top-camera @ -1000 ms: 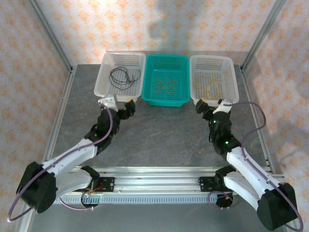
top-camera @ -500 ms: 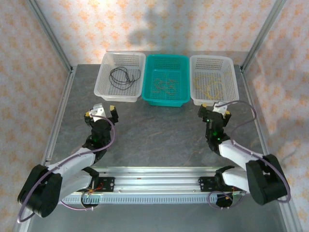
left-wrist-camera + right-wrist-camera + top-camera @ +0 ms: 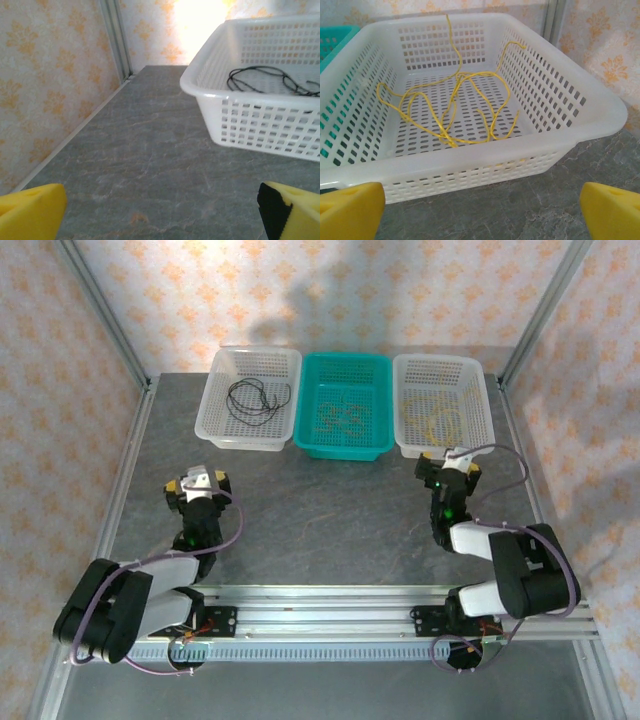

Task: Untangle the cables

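The cables lie apart, one to a basket. A black cable (image 3: 258, 397) (image 3: 270, 80) loops in the left white basket (image 3: 213, 400) (image 3: 200, 95). A brownish-orange cable (image 3: 340, 418) rests in the teal basket (image 3: 345, 358). A yellow cable (image 3: 437, 420) (image 3: 455, 105) sprawls in the right white basket (image 3: 485, 400) (image 3: 485, 157). My left gripper (image 3: 198, 483) (image 3: 160, 215) hangs open over bare table, short of the left basket. My right gripper (image 3: 447, 465) (image 3: 482, 215) is open just in front of the right basket's near wall. Nothing sits between either pair of fingers.
The three baskets stand side by side along the table's back edge. Metal frame posts (image 3: 105, 315) rise at the back corners, and an aluminium rail (image 3: 320, 615) runs along the near edge. Grey tabletop (image 3: 330, 510) stretches between both arms.
Both arms have folded back toward the near edge. The left gripper moved left and away from the left basket; the right gripper drew back slightly. Both stayed open.
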Available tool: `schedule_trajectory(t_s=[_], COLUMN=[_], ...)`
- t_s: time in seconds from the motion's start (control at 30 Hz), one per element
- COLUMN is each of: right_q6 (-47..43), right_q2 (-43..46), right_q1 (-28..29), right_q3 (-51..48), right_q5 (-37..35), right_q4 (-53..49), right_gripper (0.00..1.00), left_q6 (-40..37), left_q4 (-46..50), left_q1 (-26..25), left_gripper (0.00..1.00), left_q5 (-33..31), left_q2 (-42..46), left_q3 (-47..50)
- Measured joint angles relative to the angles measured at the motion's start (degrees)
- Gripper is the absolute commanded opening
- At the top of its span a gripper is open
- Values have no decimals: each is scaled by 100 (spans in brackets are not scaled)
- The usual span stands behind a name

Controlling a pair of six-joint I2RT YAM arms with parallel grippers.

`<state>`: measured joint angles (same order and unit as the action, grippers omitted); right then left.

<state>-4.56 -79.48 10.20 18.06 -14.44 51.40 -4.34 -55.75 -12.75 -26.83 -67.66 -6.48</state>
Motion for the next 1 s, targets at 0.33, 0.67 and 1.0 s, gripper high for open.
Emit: schedule_trajectory(t_s=[0.33, 0.67, 1.0], right_q6=[114, 155, 238], right_q2=[-461, -710, -730], right_q1=[-459, -483, -627], right_q3=[-647, -758, -605], right_q5=[380, 575, 833], right_q4=[1530, 2081, 1974], right_gripper=[100, 100, 100], left_q6=[210, 343, 496], left_q4=[-1547, -2822, -2028], left_q1=[1025, 1176, 1281], left_gripper=[100, 100, 100], left_q5=[1576, 2065, 2216], left_q2=[-789, -2076, -2057], left_q3=[122, 94, -597])
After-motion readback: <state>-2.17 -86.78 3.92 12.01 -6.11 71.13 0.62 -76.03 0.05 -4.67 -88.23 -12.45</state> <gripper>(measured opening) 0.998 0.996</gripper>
